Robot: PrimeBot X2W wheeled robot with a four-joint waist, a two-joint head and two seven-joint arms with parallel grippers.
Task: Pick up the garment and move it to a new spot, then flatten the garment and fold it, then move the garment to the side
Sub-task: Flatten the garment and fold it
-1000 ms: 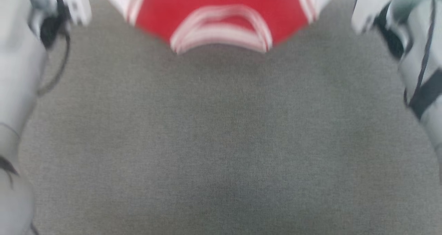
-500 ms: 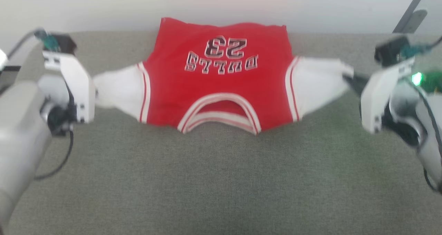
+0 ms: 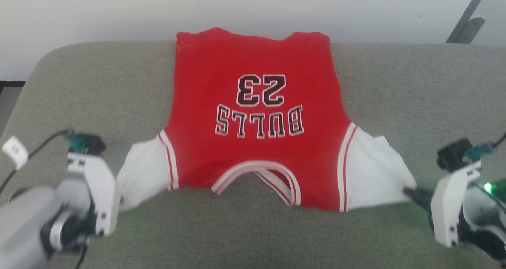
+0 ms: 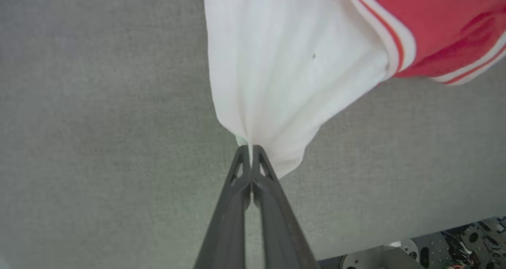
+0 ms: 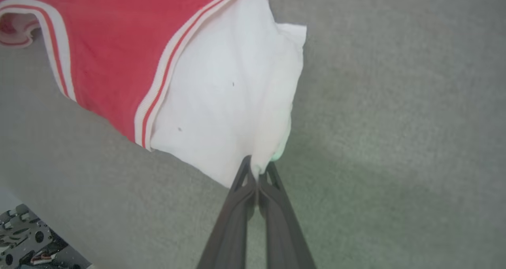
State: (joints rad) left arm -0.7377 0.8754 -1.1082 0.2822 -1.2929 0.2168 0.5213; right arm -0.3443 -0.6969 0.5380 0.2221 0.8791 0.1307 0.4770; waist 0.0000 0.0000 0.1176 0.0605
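Observation:
The garment (image 3: 253, 142), a red jersey with "BULLS 23" facing up, lies spread on the grey-green padded surface (image 3: 253, 237). Its collar points toward me and its hem reaches the far edge. My left gripper (image 3: 120, 199) is shut on the tip of the white left sleeve (image 4: 276, 83); in the left wrist view the left gripper (image 4: 251, 148) pinches the bunched cloth. My right gripper (image 3: 406, 190) is shut on the white right sleeve (image 5: 229, 103), and in its own wrist view the right gripper (image 5: 257, 168) pinches the sleeve's edge. Both sleeves are drawn outward and toward me.
A white wall (image 3: 118, 8) rises behind the surface's far edge. A dark slanted pole (image 3: 466, 19) stands at the top right. The surface's rounded corner is at the far left, with dark floor (image 3: 8, 87) beyond. Robot base parts (image 4: 435, 249) show under the near edge.
The head camera has swung up, bringing the whole jersey into view. Both grippers keep their hold on the sleeves and have come nearer to me, level with the collar.

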